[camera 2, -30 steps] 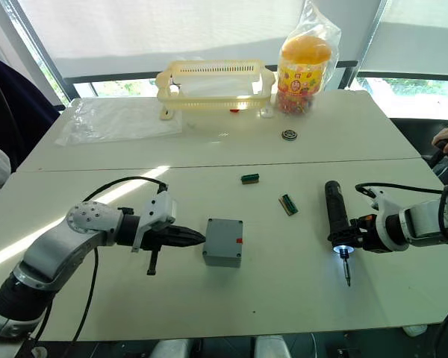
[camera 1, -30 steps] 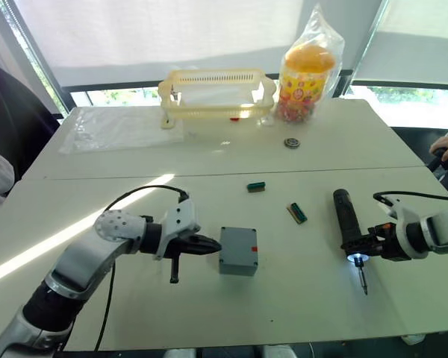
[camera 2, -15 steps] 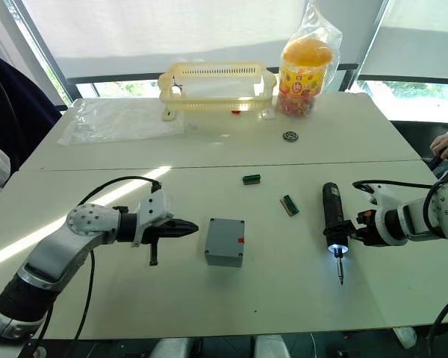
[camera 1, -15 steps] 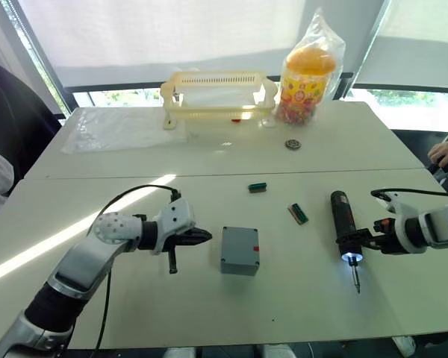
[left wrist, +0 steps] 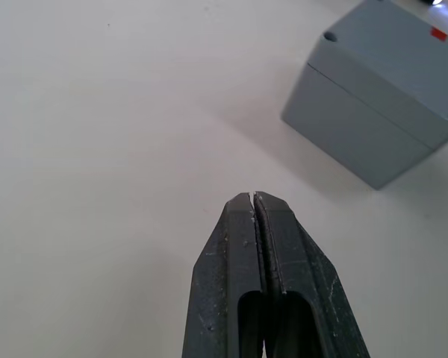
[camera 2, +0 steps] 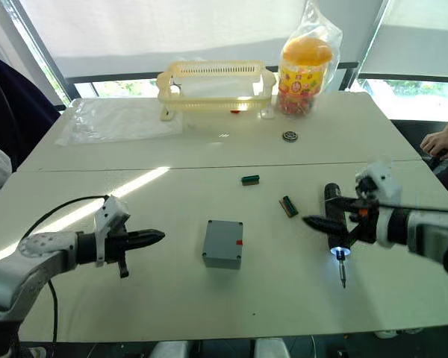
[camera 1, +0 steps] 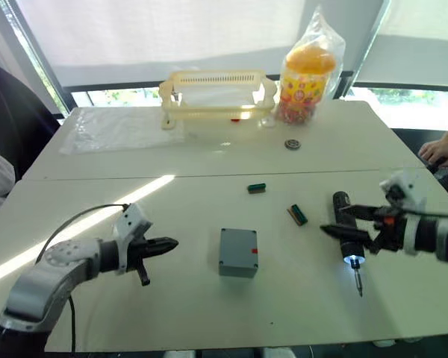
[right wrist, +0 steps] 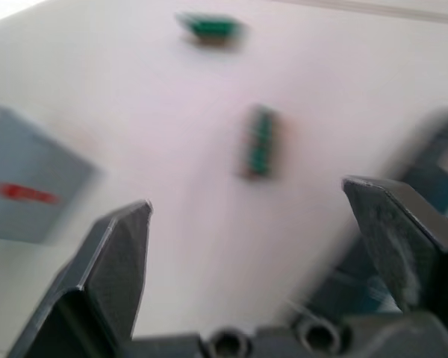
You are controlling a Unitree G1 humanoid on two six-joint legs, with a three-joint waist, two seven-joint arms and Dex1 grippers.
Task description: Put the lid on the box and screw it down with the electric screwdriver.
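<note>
The grey-blue box [camera 1: 237, 258] stands mid-table with the lid [camera 1: 238, 242] lying flat on top of it; a small red mark shows at its right edge. In the left wrist view the lid [left wrist: 403, 52] meets the box [left wrist: 358, 134] along a seam. My left gripper [camera 1: 172, 243] is shut and empty, a hand's width left of the box, pointing at it. The black electric screwdriver [camera 1: 346, 224] lies on the table to the right, its tip light on. My right gripper [camera 1: 343, 221] is open wide across its body and holds nothing.
A yellow basket [camera 1: 218, 93], a bagged candy jar [camera 1: 308, 71] and a clear plastic bag [camera 1: 119, 127] sit at the back. Two small green parts [camera 1: 256, 187] [camera 1: 297, 214] and a round disc [camera 1: 292, 143] lie between. A person's hand [camera 1: 437, 151] shows at the right edge.
My left gripper has drawn back leftward from the box, still shut. My right gripper has opened and let go of the screwdriver, which stays on the table.
</note>
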